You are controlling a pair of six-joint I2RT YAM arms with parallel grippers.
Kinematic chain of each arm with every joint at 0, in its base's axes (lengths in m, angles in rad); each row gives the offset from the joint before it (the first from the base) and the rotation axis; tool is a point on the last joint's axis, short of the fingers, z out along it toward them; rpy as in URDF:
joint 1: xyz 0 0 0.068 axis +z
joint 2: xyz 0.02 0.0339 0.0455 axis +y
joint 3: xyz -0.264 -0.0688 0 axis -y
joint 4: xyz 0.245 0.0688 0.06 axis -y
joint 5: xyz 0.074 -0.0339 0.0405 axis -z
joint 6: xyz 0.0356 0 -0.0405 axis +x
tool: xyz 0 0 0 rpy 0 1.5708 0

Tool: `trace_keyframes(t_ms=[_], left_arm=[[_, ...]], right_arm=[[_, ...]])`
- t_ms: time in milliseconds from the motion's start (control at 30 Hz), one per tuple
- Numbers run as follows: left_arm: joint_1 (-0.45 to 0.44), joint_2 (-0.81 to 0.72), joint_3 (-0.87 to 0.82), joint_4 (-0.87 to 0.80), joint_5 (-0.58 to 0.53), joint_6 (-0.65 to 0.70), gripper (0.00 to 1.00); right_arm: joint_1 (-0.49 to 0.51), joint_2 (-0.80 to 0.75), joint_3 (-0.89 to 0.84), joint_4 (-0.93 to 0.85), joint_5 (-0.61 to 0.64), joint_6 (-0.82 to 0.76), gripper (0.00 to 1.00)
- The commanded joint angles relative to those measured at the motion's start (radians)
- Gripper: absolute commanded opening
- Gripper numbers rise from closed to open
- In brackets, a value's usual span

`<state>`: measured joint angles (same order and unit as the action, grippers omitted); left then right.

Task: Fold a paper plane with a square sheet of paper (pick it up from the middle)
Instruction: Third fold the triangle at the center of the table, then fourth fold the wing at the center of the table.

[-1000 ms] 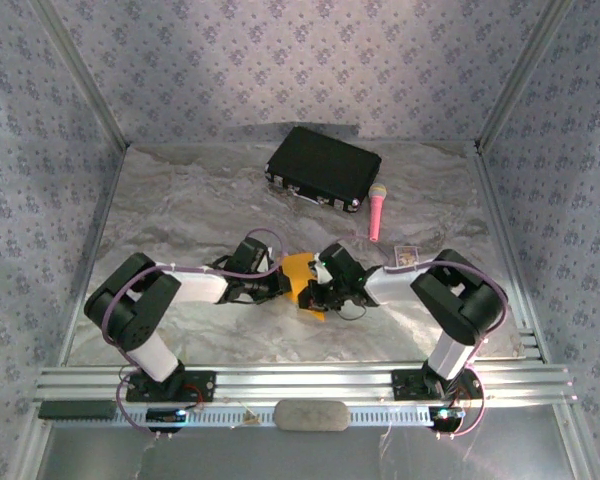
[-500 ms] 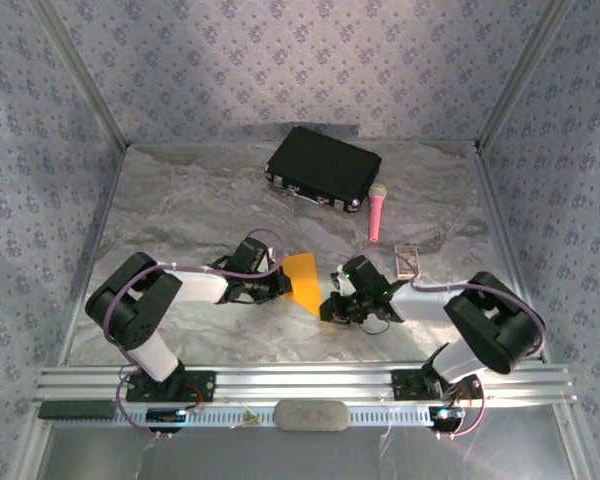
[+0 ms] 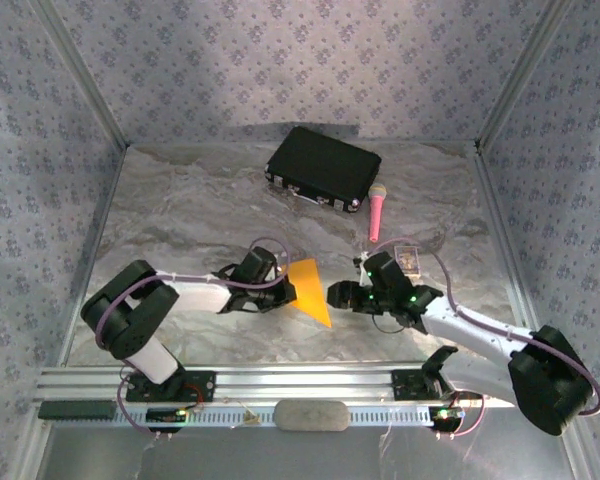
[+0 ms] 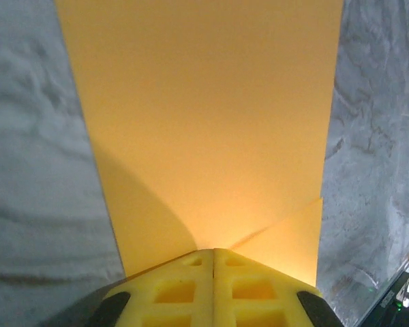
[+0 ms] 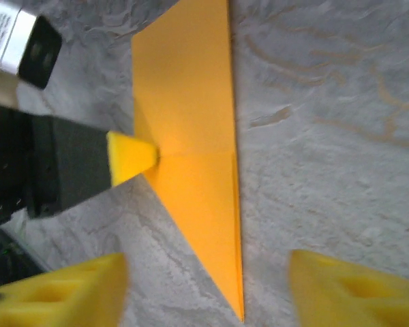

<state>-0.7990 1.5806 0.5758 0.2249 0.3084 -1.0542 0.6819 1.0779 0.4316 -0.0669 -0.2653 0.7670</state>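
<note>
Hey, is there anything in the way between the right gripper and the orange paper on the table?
Nothing visible stands in the way. Bare table is all that lies between the open right gripper and the folded orange paper. The left gripper is shut on the paper's opposite edge, off that path.

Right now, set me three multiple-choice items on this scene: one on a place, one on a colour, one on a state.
1. The microphone lies: A at the near edge; B beside the black case; C in the far left corner.
2. The paper is: A white; B blue; C orange-yellow.
3. The left gripper is: A shut on the paper; B wide open above it; C shut on the microphone.
Key: B, its head sits by the case's right corner; C, both wrist views show that colour; A, the left wrist view shows its fingers pressed together on the paper.
</note>
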Motion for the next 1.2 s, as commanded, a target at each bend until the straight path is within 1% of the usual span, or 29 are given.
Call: trace_keyframes(t_ms=[0, 33, 133, 200, 300, 333, 400, 467, 500, 533, 600, 667, 800, 867, 1000, 1167], left_arm=[[-0.017, -0.072, 0.005, -0.073, -0.084, -0.018, 0.00], [-0.017, -0.087, 0.011, -0.090, -0.095, -0.010, 0.01], [-0.016, -0.137, 0.030, -0.144, -0.131, 0.029, 0.07], [-0.013, -0.166, 0.040, -0.178, -0.153, 0.050, 0.08], [-0.005, -0.204, 0.032, -0.200, -0.176, 0.062, 0.12], [0.000, -0.214, 0.025, -0.200, -0.175, 0.062, 0.14], [0.012, -0.237, 0.006, -0.199, -0.176, 0.063, 0.16], [0.024, -0.262, -0.014, -0.197, -0.177, 0.063, 0.18], [0.034, -0.275, -0.025, -0.196, -0.177, 0.062, 0.18], [0.043, -0.288, -0.035, -0.196, -0.177, 0.063, 0.19], [0.057, -0.313, -0.049, -0.200, -0.171, 0.073, 0.20], [0.068, -0.340, -0.060, -0.211, -0.175, 0.083, 0.21], [0.085, -0.378, -0.086, -0.210, -0.179, 0.086, 0.24], [0.089, -0.384, -0.088, -0.213, -0.177, 0.087, 0.24], [0.090, -0.387, -0.090, -0.220, -0.178, 0.082, 0.26], [0.090, -0.386, -0.090, -0.217, -0.176, 0.074, 0.27]], right_arm=[[-0.006, 0.021, 0.049, -0.088, 0.103, -0.013, 0.75], [-0.006, 0.035, 0.064, -0.096, 0.107, -0.019, 0.75], [0.002, 0.069, 0.093, -0.082, 0.117, -0.042, 0.74], [0.029, 0.071, 0.088, -0.049, 0.165, -0.065, 0.74], [0.041, 0.065, 0.076, -0.015, 0.165, -0.110, 0.73], [0.038, 0.069, 0.080, -0.029, 0.174, -0.103, 0.71], [0.021, 0.091, 0.088, -0.046, 0.175, -0.079, 0.63], [0.016, 0.108, 0.088, -0.030, 0.179, -0.068, 0.60], [0.017, 0.116, 0.088, -0.023, 0.191, -0.059, 0.61], [0.018, 0.120, 0.087, -0.018, 0.202, -0.051, 0.67], [0.017, 0.127, 0.081, 0.005, 0.202, -0.052, 0.68], [0.016, 0.133, 0.076, 0.036, 0.181, -0.057, 0.67], [0.017, 0.182, 0.086, 0.096, 0.094, -0.069, 0.57], [0.020, 0.215, 0.101, 0.100, 0.073, -0.075, 0.50], [0.024, 0.270, 0.111, 0.131, 0.023, -0.082, 0.42], [0.022, 0.324, 0.130, 0.135, -0.015, -0.092, 0.39]])
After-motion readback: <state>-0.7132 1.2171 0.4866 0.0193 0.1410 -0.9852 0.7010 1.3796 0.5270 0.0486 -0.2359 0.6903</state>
